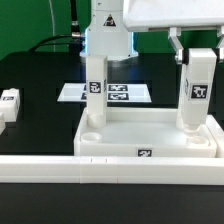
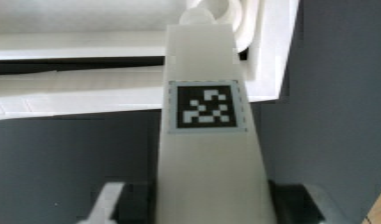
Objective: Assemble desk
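At nine o'clock of the exterior view a loose leg (image 1: 8,103) lies on the black table (image 1: 40,70), well apart from the desk top (image 1: 100,148), with bare table between them. The long rail (image 1: 60,167) runs along six o'clock, just beside the tray's near rim. Inside the tray, a standing leg (image 1: 94,95) is upright in the ten o'clock corner. The marker board (image 1: 128,93) lies flat behind the tray at twelve o'clock. The tray's middle floor is bare. At two o'clock the arm (image 1: 170,15) reaches down from above, gripper (image 1: 197,52) tilted somewhat off straight down, its jaws clamped on the upper sides of the held leg (image 1: 196,95). That leg is upright, its lower end in the tray's two o'clock corner. In the wrist view the fingers (image 2: 112,205) flank the tagged leg (image 2: 208,130).
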Available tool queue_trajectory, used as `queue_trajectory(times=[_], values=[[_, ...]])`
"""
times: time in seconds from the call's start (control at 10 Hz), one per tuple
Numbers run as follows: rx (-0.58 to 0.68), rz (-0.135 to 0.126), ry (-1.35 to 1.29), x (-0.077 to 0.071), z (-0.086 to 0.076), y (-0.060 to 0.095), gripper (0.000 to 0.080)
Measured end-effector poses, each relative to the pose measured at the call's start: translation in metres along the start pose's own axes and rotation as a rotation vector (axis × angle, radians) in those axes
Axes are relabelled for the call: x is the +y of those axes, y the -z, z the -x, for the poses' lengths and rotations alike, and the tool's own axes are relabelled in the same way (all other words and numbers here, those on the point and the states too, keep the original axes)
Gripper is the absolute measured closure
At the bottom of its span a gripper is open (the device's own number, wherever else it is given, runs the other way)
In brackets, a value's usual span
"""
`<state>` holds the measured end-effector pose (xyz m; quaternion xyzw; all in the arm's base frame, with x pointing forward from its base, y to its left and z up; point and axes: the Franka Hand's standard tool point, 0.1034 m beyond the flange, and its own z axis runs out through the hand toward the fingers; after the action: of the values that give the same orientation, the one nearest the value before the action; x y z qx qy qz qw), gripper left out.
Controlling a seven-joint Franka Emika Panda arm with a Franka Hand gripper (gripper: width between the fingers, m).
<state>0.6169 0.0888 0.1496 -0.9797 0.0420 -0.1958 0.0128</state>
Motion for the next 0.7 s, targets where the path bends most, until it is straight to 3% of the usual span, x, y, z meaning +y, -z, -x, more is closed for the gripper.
queue_trajectory(times=[0.3,0.4,0.7], values=[[0.07,-0.005,0.005,-0.002,-0.004,0.001,0.0508],[0.06,-0.008,0.011,-0.007,0.005,-0.002,0.0508],[0.076,-0.021,0.017,-0.025,0.01,-0.002,0.0508]])
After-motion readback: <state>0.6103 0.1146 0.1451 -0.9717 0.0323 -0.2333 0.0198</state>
